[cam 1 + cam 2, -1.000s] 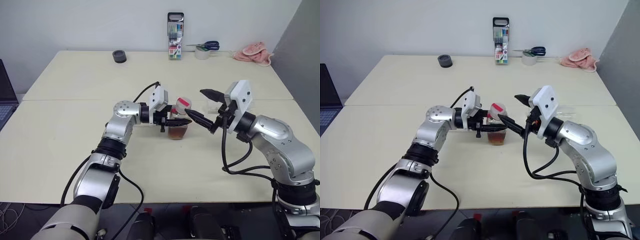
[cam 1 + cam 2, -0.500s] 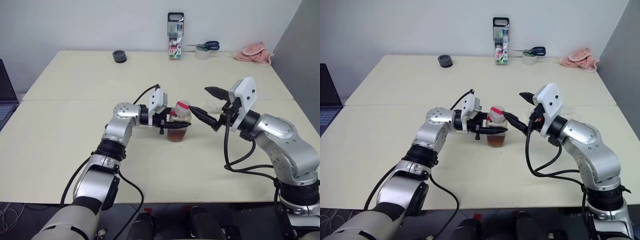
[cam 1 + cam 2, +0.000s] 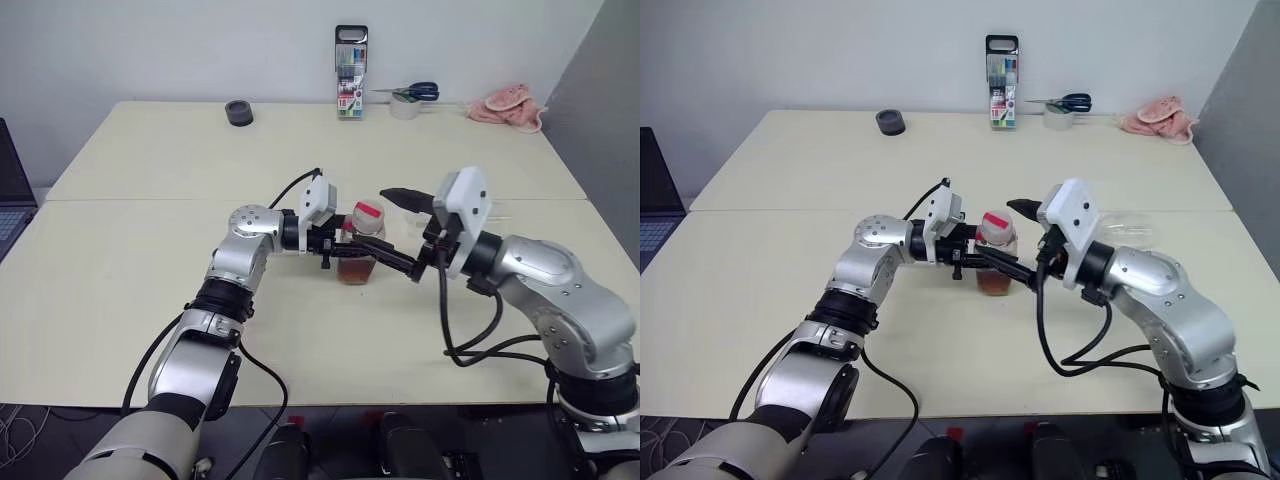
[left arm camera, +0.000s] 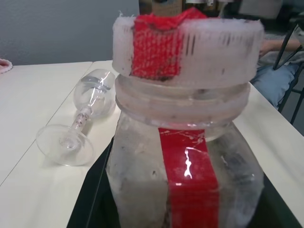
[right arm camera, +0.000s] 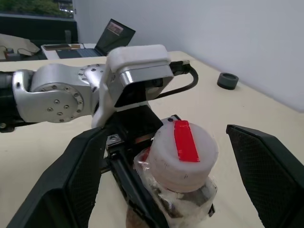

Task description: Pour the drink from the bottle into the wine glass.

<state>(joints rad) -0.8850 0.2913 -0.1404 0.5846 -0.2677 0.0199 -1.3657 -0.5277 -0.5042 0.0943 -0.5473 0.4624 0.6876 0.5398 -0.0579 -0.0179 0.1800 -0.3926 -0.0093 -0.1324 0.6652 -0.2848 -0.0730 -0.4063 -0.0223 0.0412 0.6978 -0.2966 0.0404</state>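
The bottle [image 3: 358, 243] is held upright a little above the table, a small clear one with a white cap [image 3: 367, 213] carrying a red strip. The reddish-brown drink [image 3: 355, 268] fills its lower part. My left gripper [image 3: 349, 250] reaches in from the left and is shut on the bottle's body. From the right, my right gripper [image 3: 378, 226] is open, with one finger [image 5: 71, 180] on each side of the cap and not touching it. The wine glass [image 4: 80, 123] lies on its side on the table beyond the bottle, behind my right arm [image 3: 1128, 230].
A pen case [image 3: 351, 60], scissors on a tape roll [image 3: 408, 97] and a pink cloth [image 3: 508, 105] line the far edge. A black roll [image 3: 238, 112] sits at the far left. A laptop [image 3: 10, 190] shows at the left border.
My right gripper first pulled back to the right, then swung left, and its open fingers now straddle the bottle's cap. The left gripper and the bottle stayed put.
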